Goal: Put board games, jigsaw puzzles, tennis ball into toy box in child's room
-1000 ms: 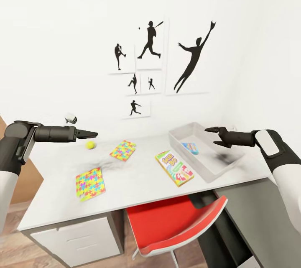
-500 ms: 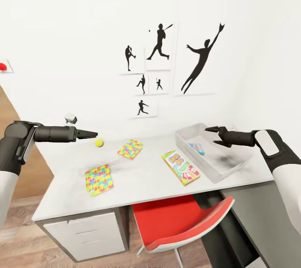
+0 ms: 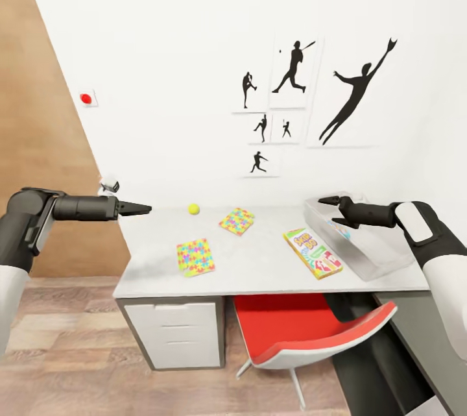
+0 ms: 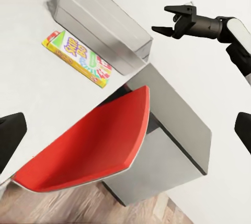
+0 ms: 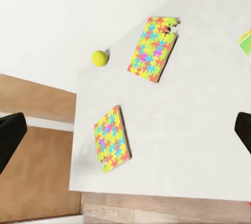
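The tennis ball [image 3: 193, 209] lies near the back of the white table [image 3: 259, 270]. Two colourful jigsaw puzzles rest flat on it, one [image 3: 237, 220] beside the ball and one [image 3: 195, 257] nearer the front. A Skip-Bo board game [image 3: 312, 253] lies left of the grey toy box [image 3: 383, 252], which holds another small game [image 3: 340, 230]. My left gripper [image 3: 139, 209] hangs open and empty in the air by the table's left end. Above the toy box's far end, my right gripper [image 3: 327, 202] is open and empty. The bed is out of view.
A red chair [image 3: 305, 331] is tucked under the table, next to a drawer unit [image 3: 178, 335]. A wooden wall panel [image 3: 45, 111] stands at the left, and wood floor [image 3: 71, 351] lies in front. Silhouette posters [image 3: 295, 98] hang above the table.
The camera has swung left and drawn back, so the table now sits smaller and further right in the picture. More of the wooden panel and floor has come into view. Both arms hold the same pose.
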Robot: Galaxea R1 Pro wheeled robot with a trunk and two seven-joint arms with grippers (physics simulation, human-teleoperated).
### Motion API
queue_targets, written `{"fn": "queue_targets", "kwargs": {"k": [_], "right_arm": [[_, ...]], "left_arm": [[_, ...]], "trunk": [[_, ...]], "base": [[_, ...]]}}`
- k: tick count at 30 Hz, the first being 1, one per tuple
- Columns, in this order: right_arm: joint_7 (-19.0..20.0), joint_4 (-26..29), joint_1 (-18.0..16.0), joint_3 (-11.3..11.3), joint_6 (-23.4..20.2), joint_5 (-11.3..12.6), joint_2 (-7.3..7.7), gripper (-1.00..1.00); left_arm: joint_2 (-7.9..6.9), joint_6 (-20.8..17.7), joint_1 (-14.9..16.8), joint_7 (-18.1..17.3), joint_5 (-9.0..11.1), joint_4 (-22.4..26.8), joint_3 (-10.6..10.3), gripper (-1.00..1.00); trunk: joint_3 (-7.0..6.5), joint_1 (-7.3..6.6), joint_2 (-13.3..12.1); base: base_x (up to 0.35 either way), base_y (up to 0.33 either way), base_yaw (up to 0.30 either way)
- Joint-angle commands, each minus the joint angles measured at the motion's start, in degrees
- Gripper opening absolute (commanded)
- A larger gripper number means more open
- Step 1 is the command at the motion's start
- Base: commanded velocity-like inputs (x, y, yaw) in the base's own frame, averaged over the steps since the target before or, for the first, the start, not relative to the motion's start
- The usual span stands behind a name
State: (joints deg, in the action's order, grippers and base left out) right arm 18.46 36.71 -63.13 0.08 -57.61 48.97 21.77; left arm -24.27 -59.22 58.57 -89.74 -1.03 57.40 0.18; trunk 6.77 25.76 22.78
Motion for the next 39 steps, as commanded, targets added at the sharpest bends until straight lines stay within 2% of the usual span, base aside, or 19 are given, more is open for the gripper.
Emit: {"fn": "queue_targets", "kwargs": {"k": [1,14,16,20,22,28,34,36,39], "right_arm": [[0.53,0.01,-0.06,0.01,-0.14,-0.54,-0.01,1.00],[0.47,-0.03,-0.06,0.35,-0.05,-0.54,-0.10,1.00],[0.46,-0.02,-0.06,0.35,-0.05,-0.58,-0.09,1.00],[0.46,-0.02,-0.06,0.40,-0.05,-0.59,-0.16,1.00],[-0.16,0.01,-0.06,0.65,-0.05,-0.64,-0.57,1.00],[-5.85,0.02,-0.06,0.77,-0.05,-0.56,-1.27,1.00],[-7.65,0.02,-0.06,0.79,-0.05,-0.55,-2.22,1.00],[-7.74,0.08,-0.06,0.79,-0.05,-0.55,-2.44,1.00],[-7.89,1.32,-0.06,0.81,-0.08,-0.56,-3.35,1.00]], "left_arm": [[0.00,-0.60,0.06,-0.26,-0.11,0.00,-0.01,1.00],[-0.03,-0.50,-0.03,-0.26,-0.11,-0.76,0.03,1.00],[-0.44,-0.42,-0.03,-0.26,-0.11,-1.78,0.13,1.00],[-2.02,-0.12,-0.03,-0.26,-0.11,-3.44,0.25,1.00],[-3.64,-0.04,-0.03,-0.26,-0.09,-5.11,0.32,1.00],[-6.90,1.69,-0.03,-0.26,-0.11,-9.95,0.34,1.00],[-11.25,8.15,-0.03,-0.26,-0.11,-19.50,0.35,1.00],[-11.85,10.13,-0.03,0.41,-0.11,-22.26,0.35,1.00],[-12.42,13.53,-0.03,3.27,-0.10,-26.77,0.31,1.00]], "trunk": [[0.11,0.02,0.14],[-0.17,0.02,0.14],[-0.21,0.02,0.14],[-0.30,0.02,0.14],[-0.34,0.02,0.14],[-0.47,0.02,0.14],[-0.60,0.02,0.14],[-0.64,0.02,0.14],[-0.70,0.02,0.14]], "base": [[-0.142,0.026,0.282],[-0.026,0.004,0.282],[0.000,0.000,0.282],[0.000,0.000,0.282],[0.000,0.000,0.282],[0.000,0.000,0.282],[0.000,0.000,0.282],[0.000,0.000,0.282],[0.000,0.000,0.282]]}}
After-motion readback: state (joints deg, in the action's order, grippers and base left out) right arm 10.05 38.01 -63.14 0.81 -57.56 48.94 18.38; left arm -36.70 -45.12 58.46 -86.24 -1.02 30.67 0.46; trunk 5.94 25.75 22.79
